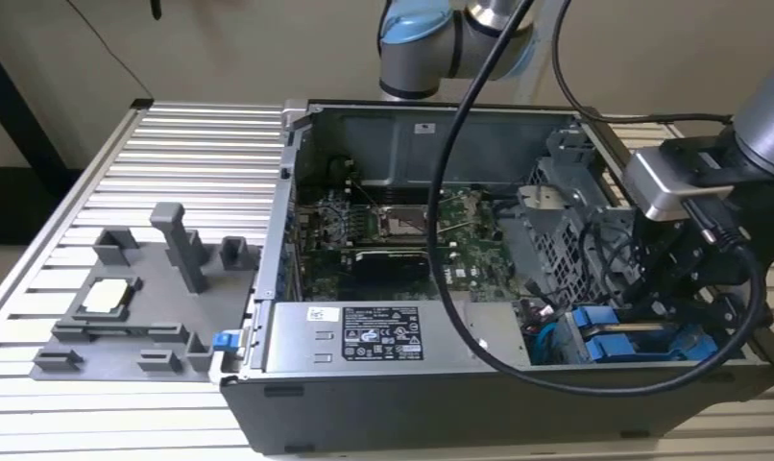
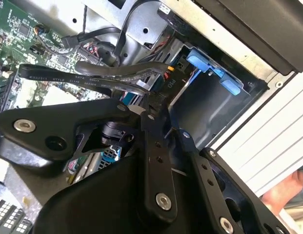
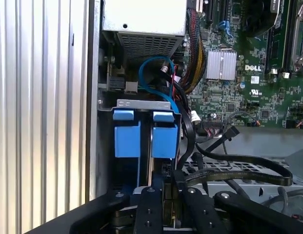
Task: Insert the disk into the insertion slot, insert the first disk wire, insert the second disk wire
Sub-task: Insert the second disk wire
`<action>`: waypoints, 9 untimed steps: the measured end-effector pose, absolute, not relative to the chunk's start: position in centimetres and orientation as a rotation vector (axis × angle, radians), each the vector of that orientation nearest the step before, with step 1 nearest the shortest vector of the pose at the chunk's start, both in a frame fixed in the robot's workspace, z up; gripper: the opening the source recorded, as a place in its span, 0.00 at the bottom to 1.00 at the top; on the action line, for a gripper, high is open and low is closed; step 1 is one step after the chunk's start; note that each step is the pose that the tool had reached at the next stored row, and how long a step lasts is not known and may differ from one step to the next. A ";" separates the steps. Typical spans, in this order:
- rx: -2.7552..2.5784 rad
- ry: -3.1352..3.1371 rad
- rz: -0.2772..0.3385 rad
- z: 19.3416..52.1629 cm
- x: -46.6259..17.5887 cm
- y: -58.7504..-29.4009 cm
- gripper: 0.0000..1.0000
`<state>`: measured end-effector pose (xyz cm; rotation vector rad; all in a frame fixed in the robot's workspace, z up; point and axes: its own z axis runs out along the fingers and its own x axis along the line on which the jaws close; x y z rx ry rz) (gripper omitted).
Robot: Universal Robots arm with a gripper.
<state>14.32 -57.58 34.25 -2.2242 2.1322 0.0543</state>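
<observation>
1. The gripper (image 3: 163, 195) is down inside the computer case (image 1: 400, 403), at the exterior view's right, near corner; its black fingers (image 3: 150, 209) sit close together, but I cannot tell if they pinch anything, because wires hide the tips.
2. The disk (image 3: 165, 141), in its blue carrier, looks pushed into the insertion slot (image 3: 141, 103), beside another blue carrier (image 3: 127, 139); both sit just past the gripper.
3. A flat black cable (image 2: 88, 78) runs from the side to the fingertips and ends there; it could snag on the fingers and get pulled loose.
4. The blue wire (image 3: 153, 73) and other wires crowd the slot; a plug could go in crooked and bend.
5. The power-supply box (image 1: 387, 336) and the cage walls (image 1: 554, 211) are very near; a sideways move could bump them.
</observation>
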 end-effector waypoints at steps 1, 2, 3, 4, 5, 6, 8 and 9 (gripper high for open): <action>-2.224 2.132 0.054 34.7 14.3 -57.6 0.24; -2.224 2.132 0.054 35.2 14.3 -57.6 0.24; -2.224 2.132 0.054 35.7 14.3 -57.6 0.24; -2.224 2.133 0.054 36.1 14.3 -57.6 0.24; -2.224 2.133 0.054 36.6 14.3 -57.6 0.24; -2.224 2.133 0.054 37.0 14.3 -57.6 0.24; -2.224 2.133 0.054 37.9 14.3 -57.6 0.24; -2.224 2.132 0.054 38.4 14.3 -57.6 0.24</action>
